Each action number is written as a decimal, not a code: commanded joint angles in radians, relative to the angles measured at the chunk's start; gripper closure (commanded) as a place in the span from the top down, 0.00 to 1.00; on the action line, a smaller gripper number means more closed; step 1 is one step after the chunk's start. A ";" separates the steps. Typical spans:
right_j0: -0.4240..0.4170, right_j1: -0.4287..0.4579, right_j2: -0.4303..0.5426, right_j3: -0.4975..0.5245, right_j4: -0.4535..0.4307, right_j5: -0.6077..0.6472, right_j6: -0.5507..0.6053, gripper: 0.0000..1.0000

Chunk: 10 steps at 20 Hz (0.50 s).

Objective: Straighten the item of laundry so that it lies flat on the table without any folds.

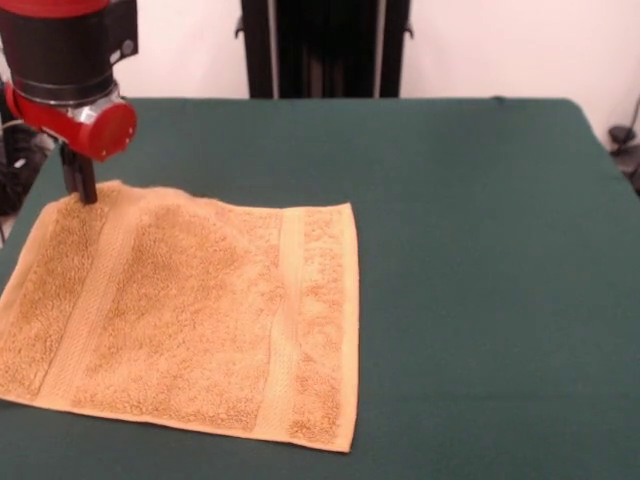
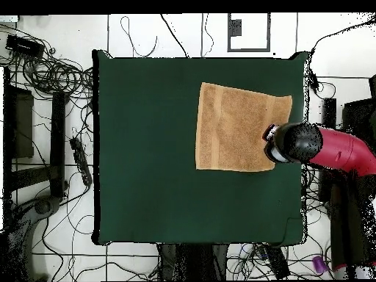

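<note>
The orange-tan terry towel (image 1: 190, 315) lies spread out on the left part of the dark green table (image 1: 480, 260). Two woven bands run across it and no large fold shows. No white tag shows. My gripper (image 1: 79, 180) hangs from the red and black arm and comes down to the towel's far left corner. Whether it grips the cloth cannot be told. In the overhead view the towel (image 2: 235, 126) lies near the table's (image 2: 147, 147) right edge. The arm's head (image 2: 288, 143) covers the towel's right edge and hides the gripper.
The black pedestal (image 1: 320, 45) stands behind the table's far edge. The towel's left corner reaches the table's left edge in the front view. Cables and stands (image 2: 51, 81) lie on the floor around the table in the overhead view.
</note>
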 commanded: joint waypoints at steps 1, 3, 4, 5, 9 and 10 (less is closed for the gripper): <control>0.025 0.119 0.140 0.094 -0.030 -0.072 -0.164 0.00; 0.014 0.154 0.146 0.092 -0.037 -0.129 -0.143 0.00; 0.015 0.159 0.144 0.091 -0.042 -0.144 -0.134 0.00; 0.017 0.163 0.141 0.090 -0.046 -0.158 -0.124 0.00; 0.009 0.185 0.146 0.084 -0.072 -0.203 -0.139 0.00; 0.008 0.188 0.147 0.083 -0.074 -0.206 -0.141 0.00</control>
